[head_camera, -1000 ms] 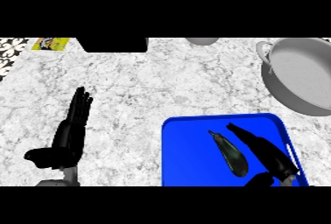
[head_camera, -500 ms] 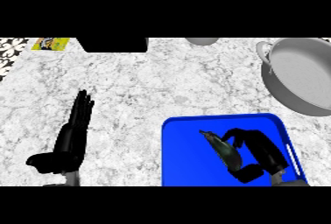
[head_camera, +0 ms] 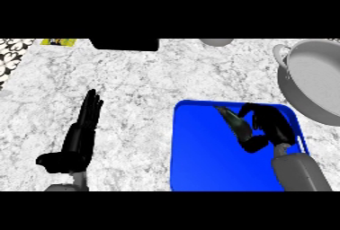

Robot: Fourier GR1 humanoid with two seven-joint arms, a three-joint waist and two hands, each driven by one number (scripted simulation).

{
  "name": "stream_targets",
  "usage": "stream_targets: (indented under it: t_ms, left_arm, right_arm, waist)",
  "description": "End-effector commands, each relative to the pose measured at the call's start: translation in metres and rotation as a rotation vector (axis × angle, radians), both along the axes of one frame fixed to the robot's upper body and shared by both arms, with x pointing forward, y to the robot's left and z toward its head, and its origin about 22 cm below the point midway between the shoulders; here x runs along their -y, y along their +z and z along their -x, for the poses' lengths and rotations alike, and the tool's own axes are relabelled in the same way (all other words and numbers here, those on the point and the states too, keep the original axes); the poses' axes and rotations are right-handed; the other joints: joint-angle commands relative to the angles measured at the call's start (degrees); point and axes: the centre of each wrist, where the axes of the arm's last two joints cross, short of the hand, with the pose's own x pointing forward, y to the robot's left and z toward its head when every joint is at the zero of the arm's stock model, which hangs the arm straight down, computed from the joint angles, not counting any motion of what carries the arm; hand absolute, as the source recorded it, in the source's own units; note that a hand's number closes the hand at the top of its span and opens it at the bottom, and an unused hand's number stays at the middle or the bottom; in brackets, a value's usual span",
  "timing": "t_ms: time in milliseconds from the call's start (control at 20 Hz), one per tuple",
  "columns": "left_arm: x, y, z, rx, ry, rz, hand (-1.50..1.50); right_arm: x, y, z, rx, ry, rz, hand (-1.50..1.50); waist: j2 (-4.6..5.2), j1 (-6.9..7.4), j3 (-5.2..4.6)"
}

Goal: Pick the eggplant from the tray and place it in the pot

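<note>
Eggplant (head_camera: 234, 122) lies on the blue tray (head_camera: 199, 152), in the tray's upper right part, a dark, slim shape running from upper left down toward lower right. The right hand (head_camera: 269, 128) is on it: black fingers arch over the eggplant from the right side and the thumb shows below, near the eggplant's lower end, so the hand is curled round the eggplant and covers much of its right half. Whether the eggplant is raised off the tray or resting on it cannot be told from this steep view. The grey right forearm (head_camera: 299, 173) comes in from the lower edge, over the tray's lower right corner. The tray sits on the marble counter (head_camera: 146, 76), right of the middle, its lower part cut by the view's edge. The pot (head_camera: 319, 81) stands at the upper right, grey and round with a handle at its upper left rim, partly cut by the right edge; its near rim is close to the tray's upper right corner but apart from it, and it holds nothing that shows. The left hand (head_camera: 83, 123) rests on the counter well to the left of the tray, fingers straight and together, pointing up the view, thumb out at the lower left; it holds nothing. At the top edge are a black object (head_camera: 124, 43), a grey round thing (head_camera: 216, 42) and a yellow item (head_camera: 59, 42).
</note>
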Motion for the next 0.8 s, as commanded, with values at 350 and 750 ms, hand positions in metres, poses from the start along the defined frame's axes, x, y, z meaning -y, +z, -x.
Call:
stream_targets:
  t_ms: [350, 750]
  left_arm:
    - [0.023, 0.012, -0.012, 0.042, -0.097, 0.000, 0.00]
    - [0.021, 0.011, -0.012, 0.020, -0.093, 0.002, 0.00]
  right_arm:
    - [-0.017, 0.099, -0.111, 0.174, -0.645, 0.264, 1.50]
    - [-0.070, 0.150, -0.153, 0.368, -0.817, 0.449, 1.50]
  waist:
    - [1.60, 5.60, 0.12]
    - [1.16, 4.69, 0.09]
